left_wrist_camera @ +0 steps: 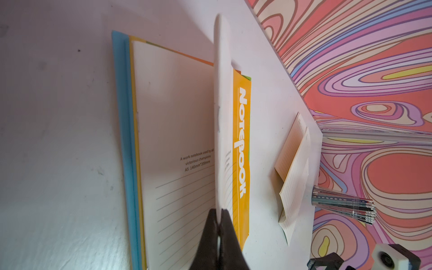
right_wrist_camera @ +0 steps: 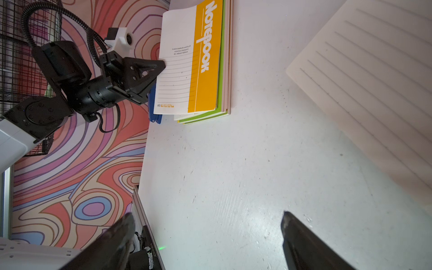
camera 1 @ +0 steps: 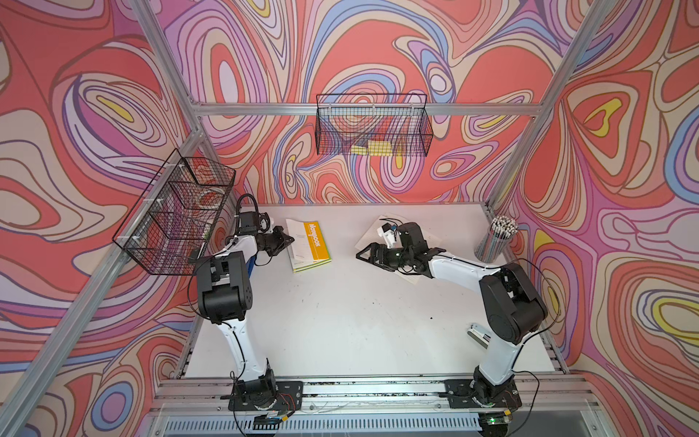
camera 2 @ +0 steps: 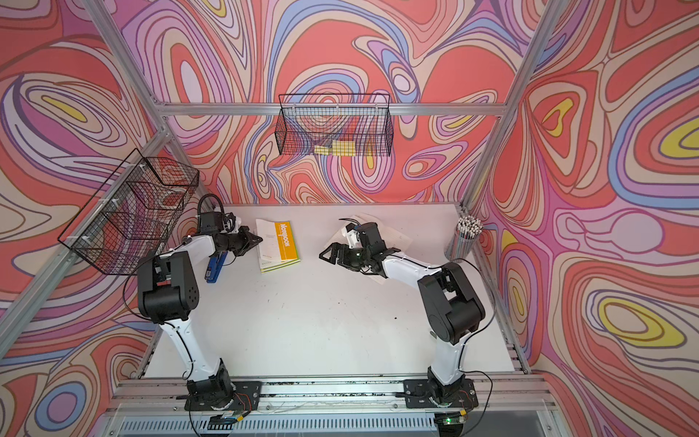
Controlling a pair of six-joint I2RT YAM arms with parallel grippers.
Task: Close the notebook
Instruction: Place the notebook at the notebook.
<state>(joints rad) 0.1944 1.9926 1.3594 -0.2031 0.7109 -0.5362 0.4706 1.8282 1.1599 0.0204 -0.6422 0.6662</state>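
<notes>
Notebook point(left_wrist_camera: 177, 131) cover pinched in closed left hand point(left_wrist_camera: 219, 214); right hand point(right_wrist_camera: 208, 216) gapes empty.

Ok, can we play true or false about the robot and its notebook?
1. The left gripper is pinching the edge of the notebook cover. True.
2. The right gripper is holding a pencil. False: its jaws are open and empty, above the table.
3. The notebook cover is purple. False: it is orange and white, with "Notebook" printed on the orange part.
4. A cup of pencils stands near the table's far corner, on the right arm's side. True.
</notes>
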